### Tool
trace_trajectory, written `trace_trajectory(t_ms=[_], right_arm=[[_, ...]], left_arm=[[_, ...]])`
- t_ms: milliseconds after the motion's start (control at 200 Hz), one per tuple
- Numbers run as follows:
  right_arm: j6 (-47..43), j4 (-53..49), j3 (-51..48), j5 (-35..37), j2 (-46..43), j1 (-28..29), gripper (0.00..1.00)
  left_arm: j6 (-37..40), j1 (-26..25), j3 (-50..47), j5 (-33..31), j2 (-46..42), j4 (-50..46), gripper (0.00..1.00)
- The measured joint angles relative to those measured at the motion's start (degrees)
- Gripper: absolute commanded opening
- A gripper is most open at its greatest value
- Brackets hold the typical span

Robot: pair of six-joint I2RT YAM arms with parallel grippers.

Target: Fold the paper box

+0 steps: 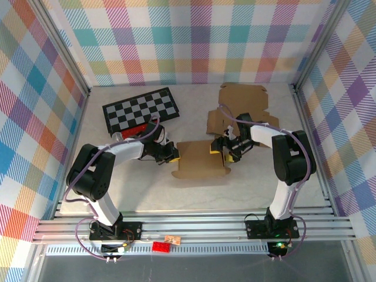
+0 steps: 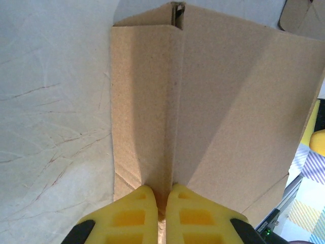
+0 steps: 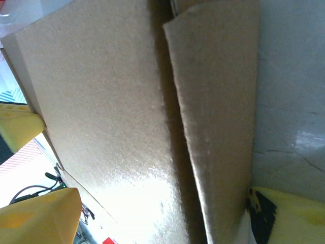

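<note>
Pinching paper box (image 1: pixel 200 160) at centre of top frame: our left gripper (image 2: pixel 161 195) clamps upright fold ridge, we judge to set crease. Right gripper (image 1: pixel 223 153) jaws wide, straddling box's right edge, unclamped, likely bracing.

Top camera, high behind the black arm bases (image 1: pixel 111 226), looks down over the pale table (image 1: pixel 147 194). Wrist cameras look along yellow gripper fingers (image 2: pixel 133 216) (image 3: pixel 40 218), close against the brown cardboard box (image 1: pixel 201 160) (image 2: pixel 228 101) (image 3: pixel 101 101) all three share.
</note>
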Motion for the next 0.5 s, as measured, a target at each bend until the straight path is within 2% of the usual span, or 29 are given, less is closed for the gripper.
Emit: trace_trajectory(t_ms=[500], right_arm=[[-1.6, -1.4, 2.4, -6.4, 0.8, 0.1, 0.87]], left_arm=[[1.0, 5.6, -10.1, 6.9, -3.8, 10.6, 0.0]])
